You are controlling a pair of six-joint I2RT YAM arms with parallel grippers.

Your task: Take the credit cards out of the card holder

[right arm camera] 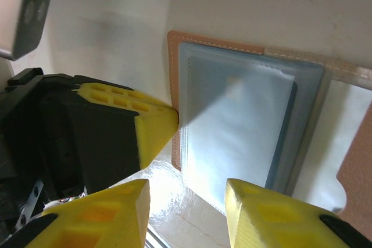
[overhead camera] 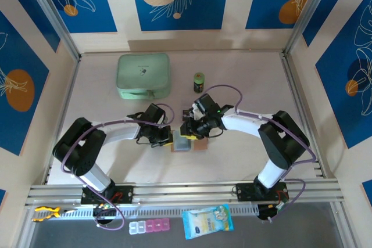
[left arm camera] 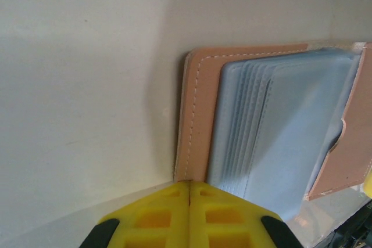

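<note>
The salmon-pink card holder lies open on the table between the two arms, its stack of clear grey-blue sleeves facing up. The credit cards are hidden; a dark blue strip shows along the sleeves' right side, and I cannot tell whether it is a card. My left gripper is shut, its joined tips touching the stitched pink edge of the holder. In the right wrist view that left finger rests against the holder's left edge. My right gripper hangs open a few centimetres above the sleeves, with nothing between its fingers.
A mint-green zip case lies at the back left, and a small green bottle stands to its right. In front of the rail lie a pill organiser and a blue packet. Side walls close in the table.
</note>
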